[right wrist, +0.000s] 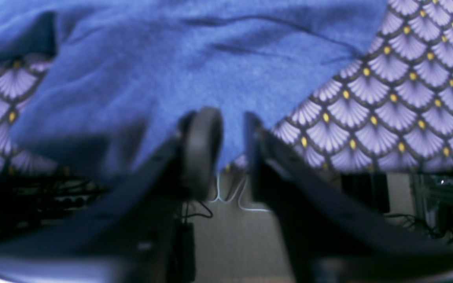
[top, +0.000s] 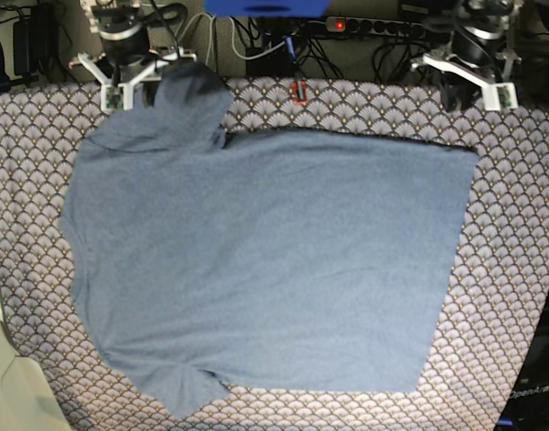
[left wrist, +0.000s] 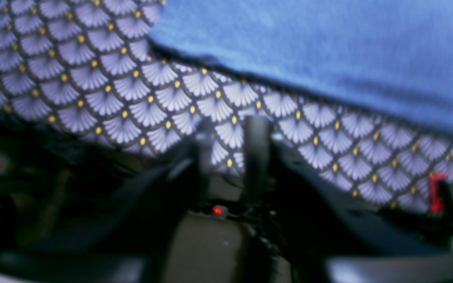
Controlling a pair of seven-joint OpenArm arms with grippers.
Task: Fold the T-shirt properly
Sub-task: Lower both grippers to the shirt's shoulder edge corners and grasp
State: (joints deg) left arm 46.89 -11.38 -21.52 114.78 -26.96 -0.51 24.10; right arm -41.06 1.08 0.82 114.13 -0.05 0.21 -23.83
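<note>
The slate-blue T-shirt (top: 265,260) lies spread flat on the patterned tablecloth (top: 508,296), plain side up, hem to the right, sleeves at far left and near left. No white letters show. My right gripper (right wrist: 232,145) is at the table's far left edge; its fingers stand apart, with the edge of the far sleeve (top: 191,97) well below them. In the base view it (top: 130,83) sits just by that sleeve. My left gripper (left wrist: 228,141) is open and empty over bare tablecloth, short of the shirt's edge (left wrist: 328,51). In the base view it (top: 458,90) is at the far right.
A red clamp (top: 299,90) sits on the table's far edge, also seen in the left wrist view (left wrist: 437,192). Cables and a power strip (top: 382,25) lie behind the table. A pale surface (top: 9,386) is at the near left corner.
</note>
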